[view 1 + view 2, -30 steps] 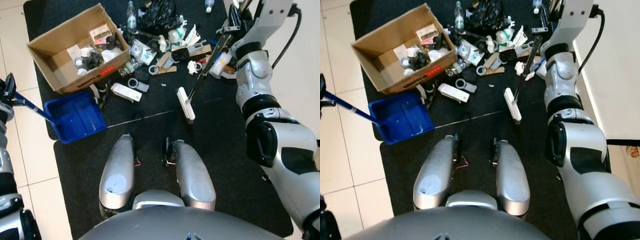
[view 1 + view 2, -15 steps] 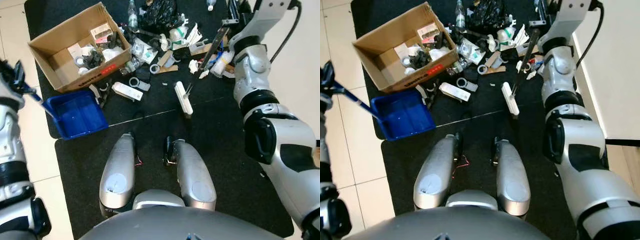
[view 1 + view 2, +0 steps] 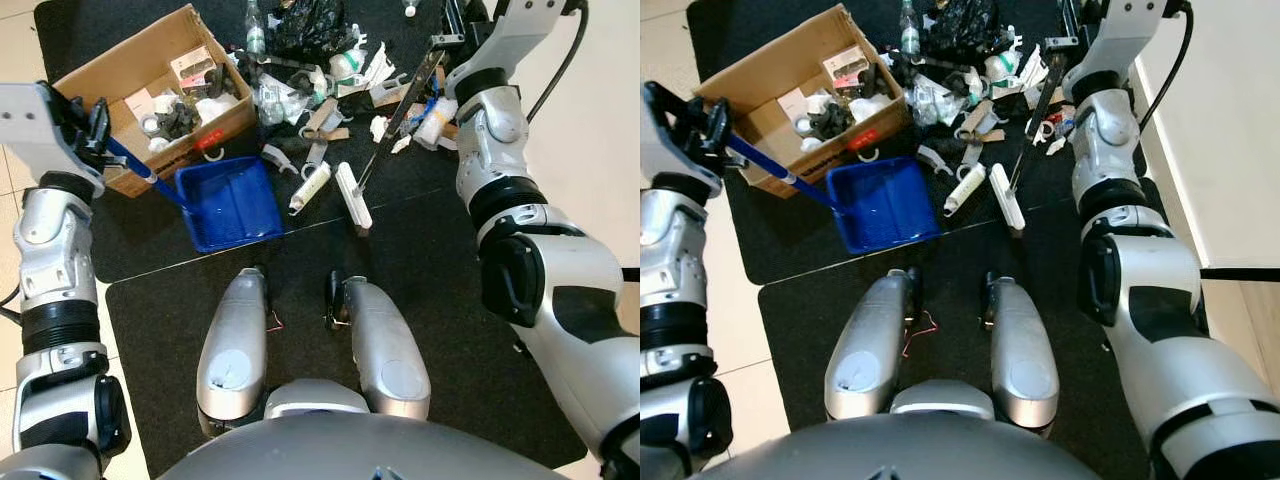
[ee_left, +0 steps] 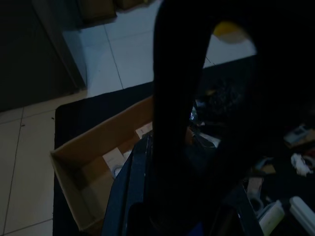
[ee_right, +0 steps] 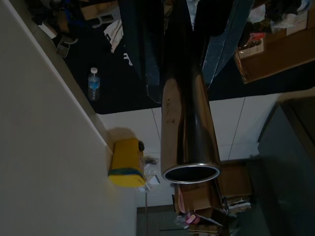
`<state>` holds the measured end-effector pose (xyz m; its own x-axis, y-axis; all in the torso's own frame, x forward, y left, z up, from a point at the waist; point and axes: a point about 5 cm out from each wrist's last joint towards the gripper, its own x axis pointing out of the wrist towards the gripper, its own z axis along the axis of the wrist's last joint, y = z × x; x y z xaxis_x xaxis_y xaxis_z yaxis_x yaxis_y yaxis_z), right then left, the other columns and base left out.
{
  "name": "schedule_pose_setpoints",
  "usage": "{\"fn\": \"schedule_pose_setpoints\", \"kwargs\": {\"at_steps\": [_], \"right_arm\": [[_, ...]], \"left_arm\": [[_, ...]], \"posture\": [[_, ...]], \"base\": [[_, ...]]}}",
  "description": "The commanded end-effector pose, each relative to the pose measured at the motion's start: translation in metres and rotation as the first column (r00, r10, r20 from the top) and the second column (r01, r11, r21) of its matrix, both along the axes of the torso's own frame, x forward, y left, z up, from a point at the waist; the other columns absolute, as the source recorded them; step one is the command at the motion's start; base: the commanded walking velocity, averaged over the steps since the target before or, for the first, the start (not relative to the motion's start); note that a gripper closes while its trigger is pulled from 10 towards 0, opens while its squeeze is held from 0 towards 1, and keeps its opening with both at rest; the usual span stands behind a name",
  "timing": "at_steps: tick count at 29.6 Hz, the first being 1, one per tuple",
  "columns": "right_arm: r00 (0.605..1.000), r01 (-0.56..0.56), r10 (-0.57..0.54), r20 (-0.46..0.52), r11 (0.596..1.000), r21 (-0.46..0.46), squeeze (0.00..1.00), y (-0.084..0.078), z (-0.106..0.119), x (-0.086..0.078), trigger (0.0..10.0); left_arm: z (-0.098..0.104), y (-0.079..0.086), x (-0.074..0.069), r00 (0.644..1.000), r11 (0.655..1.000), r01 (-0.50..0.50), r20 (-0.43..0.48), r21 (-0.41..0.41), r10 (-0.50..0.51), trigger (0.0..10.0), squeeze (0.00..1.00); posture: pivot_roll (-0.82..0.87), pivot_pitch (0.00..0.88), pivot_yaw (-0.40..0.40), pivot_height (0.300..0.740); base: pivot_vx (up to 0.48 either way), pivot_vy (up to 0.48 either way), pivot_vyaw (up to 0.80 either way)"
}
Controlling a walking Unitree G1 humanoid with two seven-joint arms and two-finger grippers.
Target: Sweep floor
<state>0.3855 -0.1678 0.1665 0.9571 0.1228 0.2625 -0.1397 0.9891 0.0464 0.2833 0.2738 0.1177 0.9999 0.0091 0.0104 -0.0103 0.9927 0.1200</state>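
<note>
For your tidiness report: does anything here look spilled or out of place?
Yes. Rubbish lies strewn over the black mat beside the cardboard box: bottles, wrappers, a black bag. A white tube-shaped item lies between the blue dustpan and broom head.

Red lettering is showing on the front side wall of the cardboard box, near the blue dustpan, but it is reading too small and blurred to make out.
</note>
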Motion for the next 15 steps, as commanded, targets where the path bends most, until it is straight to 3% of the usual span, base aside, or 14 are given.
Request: {"fn": "schedule_pose_setpoints", "kwargs": {"at_steps": [1,9,12,15], "right_arm": [[1.0,0.015,-0.016,-0.021,1.0,-0.018,0.0,-0.002,-0.004,-0.001,10.0],[0.99,0.138,-0.139,-0.015,0.989,-0.044,0.0,-0.019,0.003,0.002,10.0],[0.983,0.18,-0.181,-0.015,0.982,-0.051,0.0,-0.023,0.004,0.002,10.0],[0.974,0.225,-0.225,-0.027,0.974,-0.024,0.0,-0.025,0.002,0.001,10.0]], "left_arm": [[-0.009,-0.004,-0.004,1.0,1.0,0.009,-0.02,-0.001,-0.009,10.0,0.0],[-0.014,-0.003,-0.004,0.999,0.999,0.02,-0.041,0.025,-0.019,10.0,0.0],[-0.018,-0.009,0.002,0.999,1.0,0.024,-0.042,0.005,-0.024,10.0,0.0],[-0.013,-0.028,0.02,0.999,0.997,0.044,-0.008,-0.067,-0.044,10.0,0.0]], "posture": [[0.25,0.282,-0.043,0.74],[0.26,0.285,-0.034,0.74],[0.26,0.283,-0.037,0.74],[0.25,0.275,-0.038,0.74]], "base": [[0.0,0.0,0.0],[0.0,0.0,0.0],[0.0,0.0,0.0],[0.0,0.0,0.0]]}}
